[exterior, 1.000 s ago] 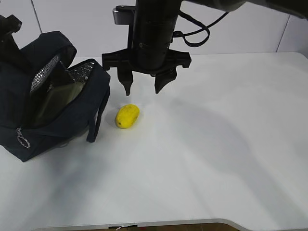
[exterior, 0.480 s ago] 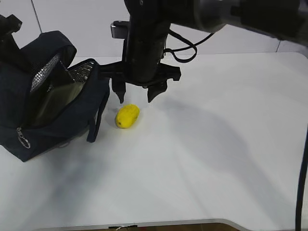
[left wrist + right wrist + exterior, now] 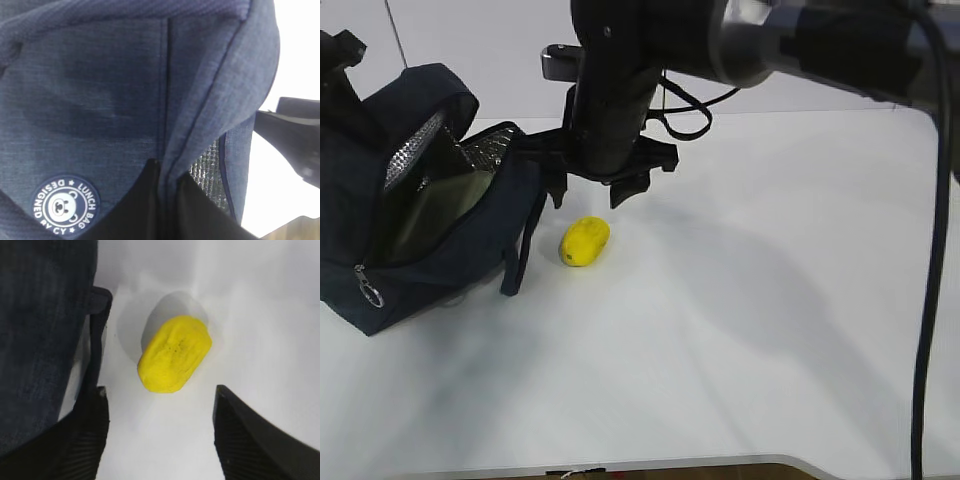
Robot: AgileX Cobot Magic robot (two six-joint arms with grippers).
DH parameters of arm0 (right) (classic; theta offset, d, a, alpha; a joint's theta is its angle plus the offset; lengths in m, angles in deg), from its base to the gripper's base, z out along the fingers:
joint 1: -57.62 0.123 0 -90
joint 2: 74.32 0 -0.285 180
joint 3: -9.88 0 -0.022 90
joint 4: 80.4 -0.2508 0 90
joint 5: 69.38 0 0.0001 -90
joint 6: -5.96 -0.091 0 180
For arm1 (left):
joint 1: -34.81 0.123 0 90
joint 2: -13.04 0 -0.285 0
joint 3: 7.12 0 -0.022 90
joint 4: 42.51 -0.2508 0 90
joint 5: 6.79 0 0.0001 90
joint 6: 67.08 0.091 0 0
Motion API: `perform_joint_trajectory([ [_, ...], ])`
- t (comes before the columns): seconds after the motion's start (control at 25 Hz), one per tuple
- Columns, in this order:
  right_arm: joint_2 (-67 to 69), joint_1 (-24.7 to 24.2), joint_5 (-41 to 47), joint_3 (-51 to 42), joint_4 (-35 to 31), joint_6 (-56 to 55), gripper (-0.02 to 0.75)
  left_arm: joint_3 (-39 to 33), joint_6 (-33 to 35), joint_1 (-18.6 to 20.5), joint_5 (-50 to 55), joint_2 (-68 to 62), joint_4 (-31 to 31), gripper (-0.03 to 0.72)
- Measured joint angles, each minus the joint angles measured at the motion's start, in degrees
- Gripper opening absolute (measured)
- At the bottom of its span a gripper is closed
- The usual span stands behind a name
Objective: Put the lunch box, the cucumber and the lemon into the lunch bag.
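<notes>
White tabletop (image 3: 770, 330) fills the room's foreground; the lemon (image 3: 584, 241) lies on it just beside the lunch bag (image 3: 415, 270), its long axis slanting away from the bag; the right gripper (image 3: 585, 195) hangs spread wide above it, the fruit between its fingers (image 3: 242, 440) in the wrist view; the left gripper seems clenched on the bag's fabric, though its jaws are hidden; the right arm is plainly nearer.

A laboratory-style test station is indicated: a plain white desk (image 3: 770, 330) is set against bare white wall panels (image 3: 470, 40), with a cabled black robot arm (image 3: 800, 45) at upper centre.
</notes>
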Motion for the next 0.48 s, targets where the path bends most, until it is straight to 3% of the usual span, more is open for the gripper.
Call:
perform_joint_trajectory([
  [0.48,4.3,0.0,-3.1,0.0,0.3,-4.3,0.491,0.0,0.8,0.0,-0.1,0.0,-0.1,-0.004],
])
